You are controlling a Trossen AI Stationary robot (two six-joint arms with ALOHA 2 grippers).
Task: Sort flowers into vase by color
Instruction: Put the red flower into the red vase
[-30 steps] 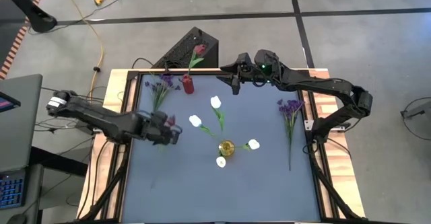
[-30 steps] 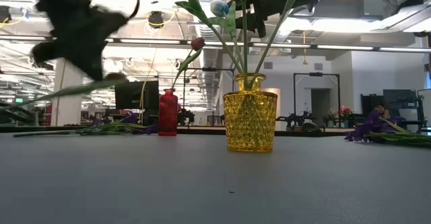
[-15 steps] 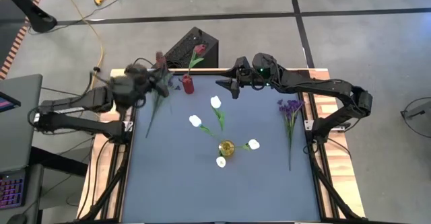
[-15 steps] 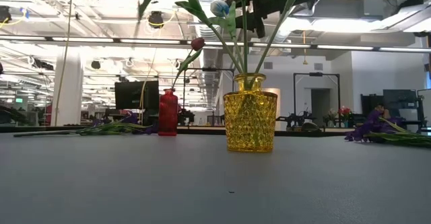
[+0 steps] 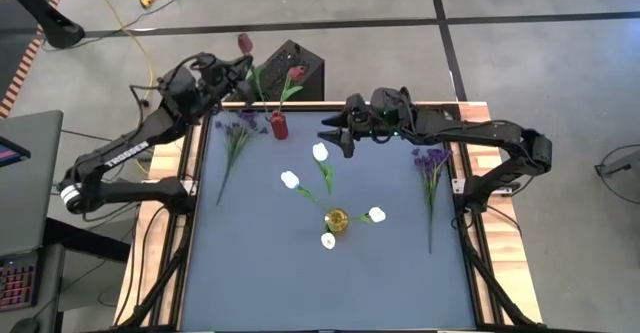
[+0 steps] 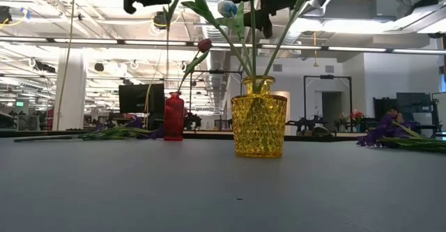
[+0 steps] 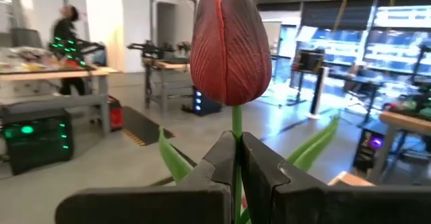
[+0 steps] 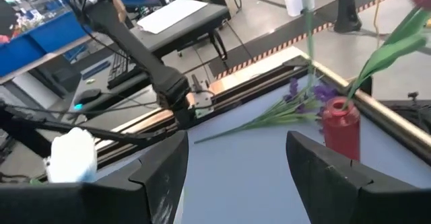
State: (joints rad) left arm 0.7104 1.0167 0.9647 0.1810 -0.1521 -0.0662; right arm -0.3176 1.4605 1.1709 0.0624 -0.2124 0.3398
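My left gripper (image 5: 234,66) is raised over the table's far left corner, shut on a dark red tulip (image 5: 244,43) whose bloom (image 7: 230,46) stands just past the fingers. A small red vase (image 5: 279,125) at the far edge holds another red tulip (image 5: 297,74). A yellow glass vase (image 6: 258,126) stands mid-table with several white tulips (image 5: 320,152) in it. Purple sprigs lie flat at the far left (image 5: 238,133) and along the right side (image 5: 432,163). My right gripper (image 5: 335,133) hovers open, right of the red vase (image 8: 341,126). My left gripper pinches the red tulip's thin green stem (image 7: 237,140) just below the bloom, between its two shut fingers. The tulip is lifted clear of the table. Its bloom points past the fingertips, and the long stem (image 6: 167,58) hangs down below the gripper.
The table (image 5: 260,283) has a dark blue mat inside a wooden frame. A black box (image 5: 285,68) sits beyond the far edge, behind the red vase. The mat's near half holds nothing. Desks and equipment fill the room beyond.
My left gripper, shut on the red tulip, has risen from the table's left middle and swung toward the far edge, carrying the flower clear of the mat to above the far left corner. My right gripper has crept slightly toward the near edge.
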